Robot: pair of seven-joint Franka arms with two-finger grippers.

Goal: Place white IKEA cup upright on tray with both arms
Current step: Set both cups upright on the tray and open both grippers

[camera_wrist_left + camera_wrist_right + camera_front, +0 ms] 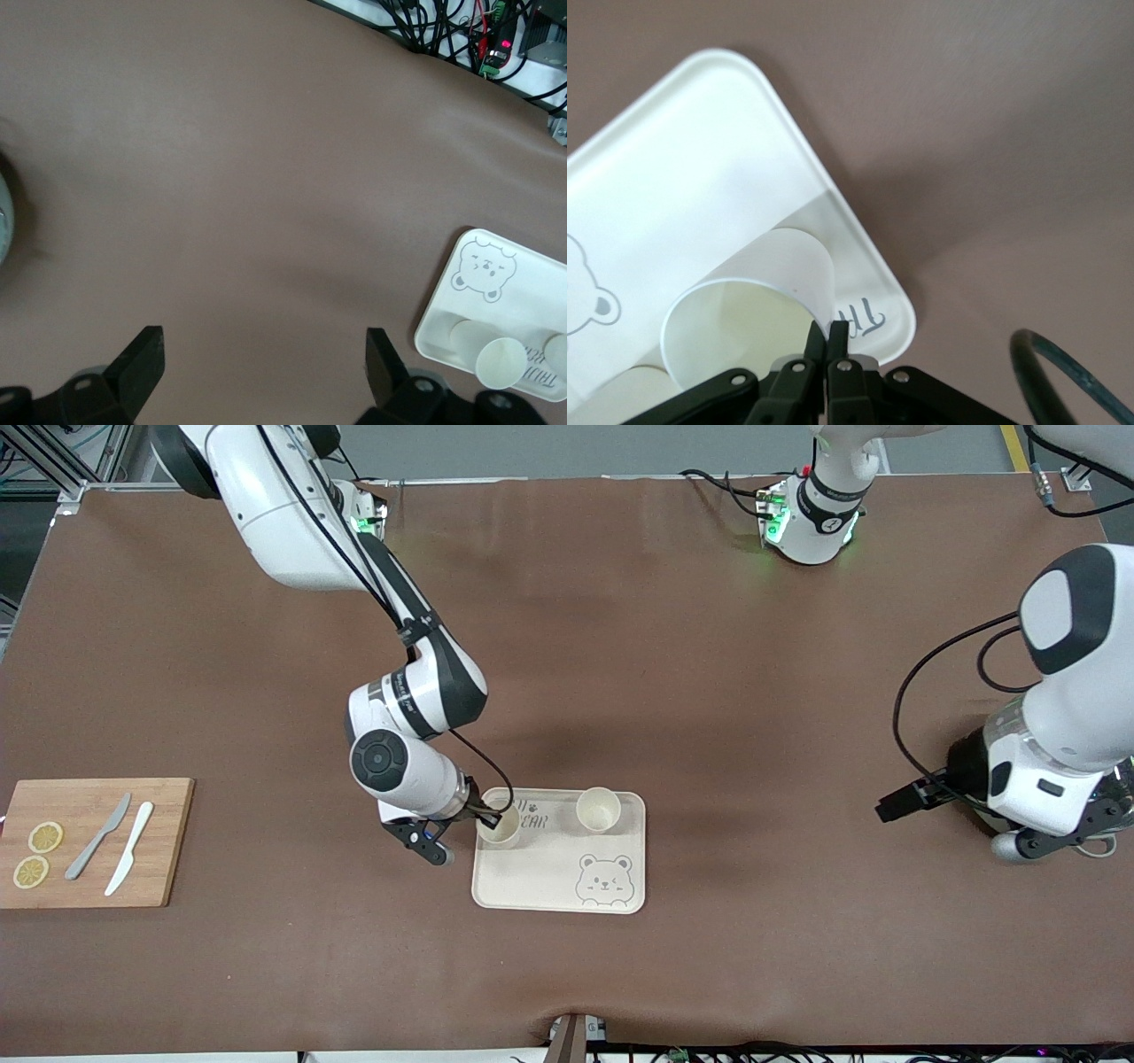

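The cream bear tray lies near the table's middle. My right gripper is shut on the rim of a white cup, mouth up, at the tray's corner toward the right arm's end. In the right wrist view the fingers pinch the cup's wall over the tray. A second white cup stands upright on the tray beside it. My left gripper moves open and empty near the left arm's end, its fingers spread over bare table, with the tray farther off.
A wooden cutting board lies at the right arm's end with two knives and two lemon slices. The table's front edge with cables shows in the left wrist view.
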